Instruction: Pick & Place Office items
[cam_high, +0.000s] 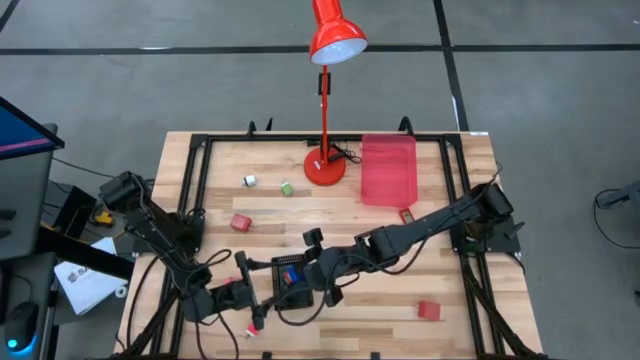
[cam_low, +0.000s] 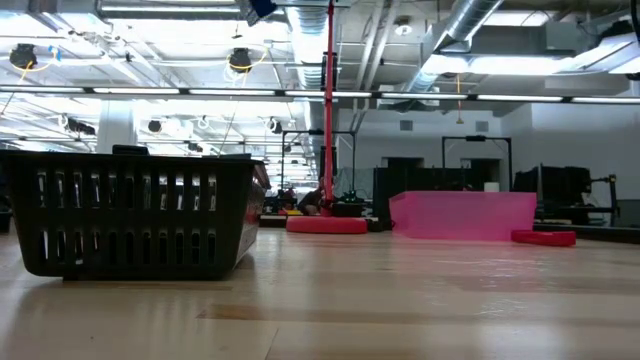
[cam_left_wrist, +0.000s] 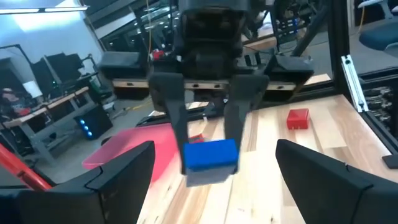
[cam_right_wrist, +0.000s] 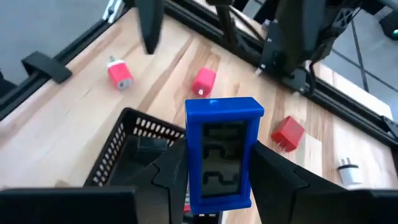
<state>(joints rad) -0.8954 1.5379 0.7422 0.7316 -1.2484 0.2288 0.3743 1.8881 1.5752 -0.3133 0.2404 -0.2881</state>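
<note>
My right gripper (cam_high: 300, 270) is shut on a small blue item (cam_right_wrist: 224, 152) with a dark face and holds it above the black slotted basket (cam_right_wrist: 127, 146), which stands near the table's front. My left gripper (cam_high: 250, 296) is just left of the basket, level and open. Its fingers (cam_left_wrist: 127, 171) point at the blue item (cam_left_wrist: 211, 154) with nothing between them. Loose on the wood lie two red pieces (cam_right_wrist: 120, 73) (cam_right_wrist: 203, 82), a red block (cam_high: 240, 222), a green piece (cam_high: 286, 188), a white piece (cam_high: 249, 181) and another red block (cam_high: 429, 310). My right gripper pinches the blue item between its two fingers by its two opposite narrow sides (cam_right_wrist: 189, 171). The fingers (cam_left_wrist: 236, 115) slant down from the table's right and far side, and the item sits at their free ends. It hangs clear over the basket, its face toward the wrist camera.
The red desk lamp's base (cam_high: 325, 165) stands at the far middle, with the translucent red tray (cam_high: 388, 170) to its right. A black metal frame (cam_high: 195, 170) borders the tabletop. Bare wood lies between the basket and the lamp.
</note>
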